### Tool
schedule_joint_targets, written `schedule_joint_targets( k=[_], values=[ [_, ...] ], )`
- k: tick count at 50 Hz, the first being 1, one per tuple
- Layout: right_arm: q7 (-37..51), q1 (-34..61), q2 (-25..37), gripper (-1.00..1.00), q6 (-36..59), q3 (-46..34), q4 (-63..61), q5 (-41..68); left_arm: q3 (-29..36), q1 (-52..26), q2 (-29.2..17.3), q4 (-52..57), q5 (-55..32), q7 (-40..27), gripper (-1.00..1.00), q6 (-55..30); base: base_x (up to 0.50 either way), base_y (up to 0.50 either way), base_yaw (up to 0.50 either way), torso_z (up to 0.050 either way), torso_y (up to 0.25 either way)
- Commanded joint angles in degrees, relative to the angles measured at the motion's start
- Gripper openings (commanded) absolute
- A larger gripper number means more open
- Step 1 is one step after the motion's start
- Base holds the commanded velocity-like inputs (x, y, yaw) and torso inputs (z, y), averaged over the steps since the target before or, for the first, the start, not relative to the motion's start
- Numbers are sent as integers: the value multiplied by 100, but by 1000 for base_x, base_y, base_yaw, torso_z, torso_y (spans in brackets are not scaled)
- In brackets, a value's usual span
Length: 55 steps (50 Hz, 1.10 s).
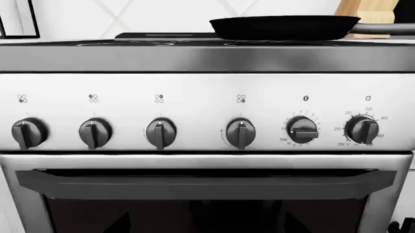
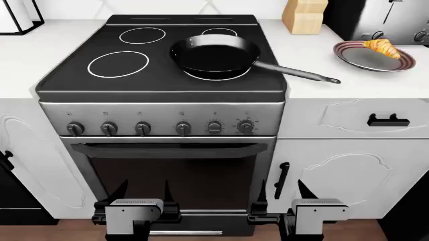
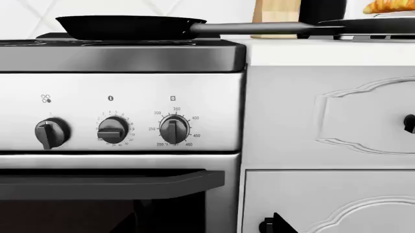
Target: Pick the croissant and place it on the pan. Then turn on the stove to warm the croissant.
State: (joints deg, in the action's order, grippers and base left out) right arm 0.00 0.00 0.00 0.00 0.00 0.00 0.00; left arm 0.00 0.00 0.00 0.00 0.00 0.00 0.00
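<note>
**Both claws low before the oven door, croissant far off on the plate**

Far left on the white tabletop [image 2: 27, 55]: a black-framed stand [image 2: 20, 20], only partly in view. Next, the large steel range with black glass cooktop [image 2: 161, 75], white ring burners, a row of six dark knobs [image 2: 161, 128] across the steel front panel, dark oven door below. On the front right burner, the round black frying pan [image 2: 214, 52], empty, long dark grey handle reaching right past the cooktop edge over the tabletop. Behind and to the right, a pale wooden block [image 2: 305, 15]. Further right, a grey plate with red rings [image 2: 358, 57], and on its far right side the small golden-brown crescent croissant [image 2: 382, 47], just in front of a boxy silver toaster [image 2: 382, 17].

Down at the bottom of the head view, the left claw [image 2: 134, 198] and the right claw [image 2: 285, 198], fingers spread apart, holding nothing, both level with the oven door. Croissant well apart from either claw: up on the tabletop, beyond the right claw and to its right. Pan nearer, above and between the two.
</note>
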Motion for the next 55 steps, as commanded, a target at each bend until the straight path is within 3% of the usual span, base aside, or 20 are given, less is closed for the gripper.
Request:
schedule_joint_targets(
  k=[1, 12, 55],
  values=[
    [117, -1, 86, 100, -28, -108, 31, 98, 96, -17, -88, -30, -62, -146, 100, -22, 0, 0, 0, 0, 0],
    [175, 9, 241, 100, -334, -307, 240, 517, 304, -16, -272, -114, -271, -347, 100, 148, 0, -8, 0, 0, 0],
    [530, 16, 564, 100, -533, -675, 276, 897, 665, -46, -559, -179, -484, -834, 100, 322, 0, -500, 0, 0, 0]
  ],
)
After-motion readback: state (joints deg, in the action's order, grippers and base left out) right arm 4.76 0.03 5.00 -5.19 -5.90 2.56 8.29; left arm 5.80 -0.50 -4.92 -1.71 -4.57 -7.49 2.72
